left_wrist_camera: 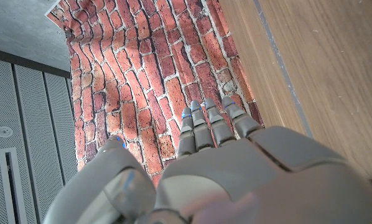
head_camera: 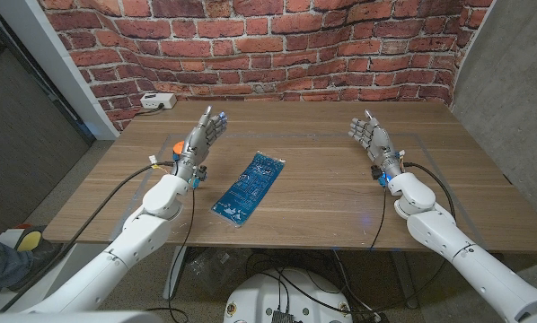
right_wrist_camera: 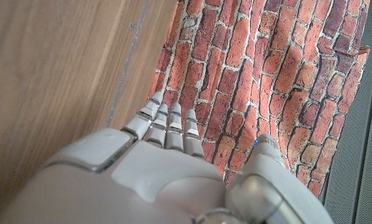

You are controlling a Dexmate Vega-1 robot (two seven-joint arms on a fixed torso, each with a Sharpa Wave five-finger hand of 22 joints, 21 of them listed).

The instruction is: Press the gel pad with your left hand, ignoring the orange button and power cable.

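The blue gel pad point(head_camera: 250, 187) lies slantwise in the middle of the wooden tabletop point(head_camera: 331, 197), untouched. To its left the left hand point(head_camera: 199, 142) stands empty with fingers spread. The right hand point(head_camera: 372, 141), well apart on the right, is likewise empty and spread. A white power box point(head_camera: 158, 101) sits at the far left edge.

The gel pad point(head_camera: 249, 187) lay on the wooden table point(head_camera: 322, 193), near its middle, angled; the left hand point(head_camera: 202, 136) stood to its left, apart from it; the right hand point(head_camera: 369, 138) stood well to its right; a power strip point(head_camera: 157, 101) sat at the table's far left corner; a brick wall point(head_camera: 268, 45) stood behind.
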